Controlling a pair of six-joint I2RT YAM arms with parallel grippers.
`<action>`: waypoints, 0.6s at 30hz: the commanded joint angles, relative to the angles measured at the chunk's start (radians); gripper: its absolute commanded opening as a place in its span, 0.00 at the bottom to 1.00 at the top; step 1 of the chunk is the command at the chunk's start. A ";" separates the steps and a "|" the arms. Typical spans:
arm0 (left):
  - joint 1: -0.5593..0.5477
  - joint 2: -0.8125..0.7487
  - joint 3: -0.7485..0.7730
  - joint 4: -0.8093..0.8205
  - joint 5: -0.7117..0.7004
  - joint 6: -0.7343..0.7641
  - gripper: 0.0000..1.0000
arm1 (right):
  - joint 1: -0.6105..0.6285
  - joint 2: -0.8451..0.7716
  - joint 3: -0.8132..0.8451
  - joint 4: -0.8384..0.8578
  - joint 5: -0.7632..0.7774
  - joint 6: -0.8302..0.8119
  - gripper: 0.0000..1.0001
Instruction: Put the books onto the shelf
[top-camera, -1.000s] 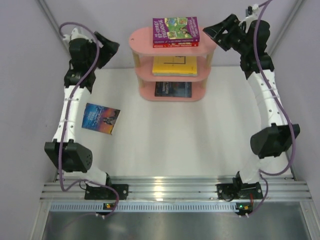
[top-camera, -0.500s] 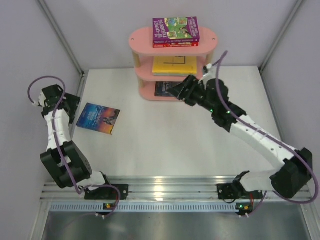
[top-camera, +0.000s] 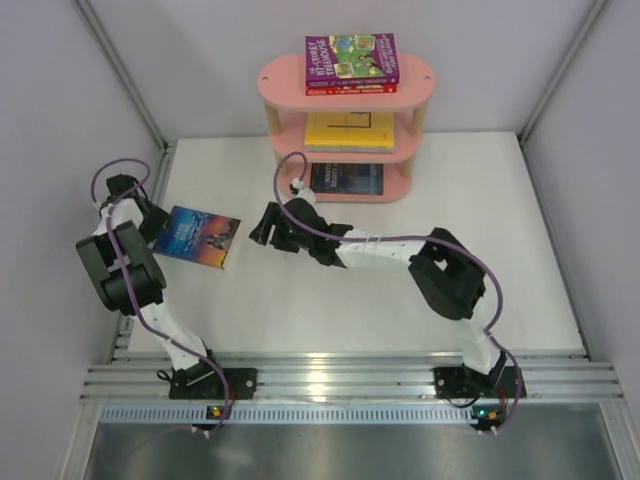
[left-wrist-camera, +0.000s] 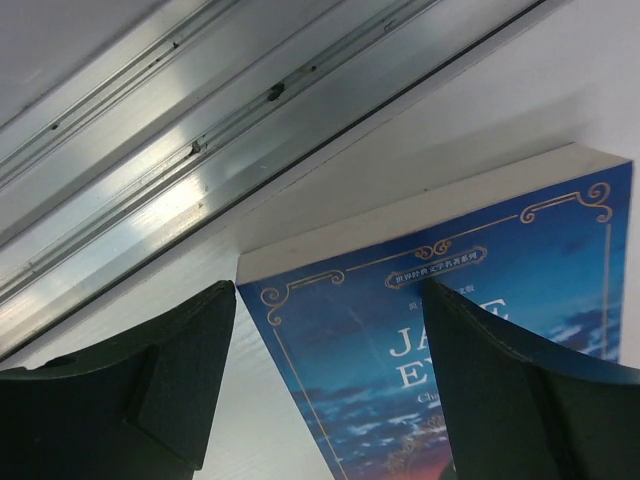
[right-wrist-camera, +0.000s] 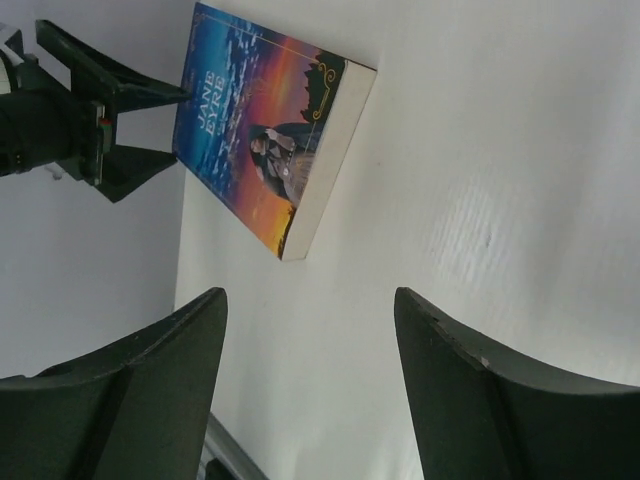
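Fingers on the left arm are spread wide and hold nothing. They sit at the outer edge of the blue Jane Eyre paperback, one to each side of its corner in the wrist view, and I can't tell whether a tip is touching the cover. The right fingers are just as empty and wide apart. They point at the same book from the shelf side, near it but not touching.

That blue book lies flat, cover up and slightly askew, close to the left edge of the white surface, roughly midway along it. It is the only book I can see off the shelf.

The pink shelf stands at the far edge, about centre. Its top board carries the purple book lying on the red one. The yellow book is on the middle board and the dark navy book on the bottom one. That makes four I can count up there — if another is tucked under one of them, it is hidden from where I stand.

So most of the job still looks ahead. What's left, by my reckoning, is the one paperback: getting it off the flat surface — both arms seem to be closing in on it for that — and carrying it across to a board. All three tiers look to have room.
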 joint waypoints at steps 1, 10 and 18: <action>0.003 0.028 0.037 0.007 -0.012 0.086 0.80 | 0.028 0.147 0.140 0.097 0.039 0.028 0.67; -0.032 -0.004 -0.010 -0.019 0.062 0.070 0.75 | 0.046 0.399 0.365 0.098 0.037 0.075 0.66; -0.067 -0.039 -0.136 0.018 0.151 0.048 0.71 | 0.068 0.530 0.499 0.077 0.055 0.129 0.65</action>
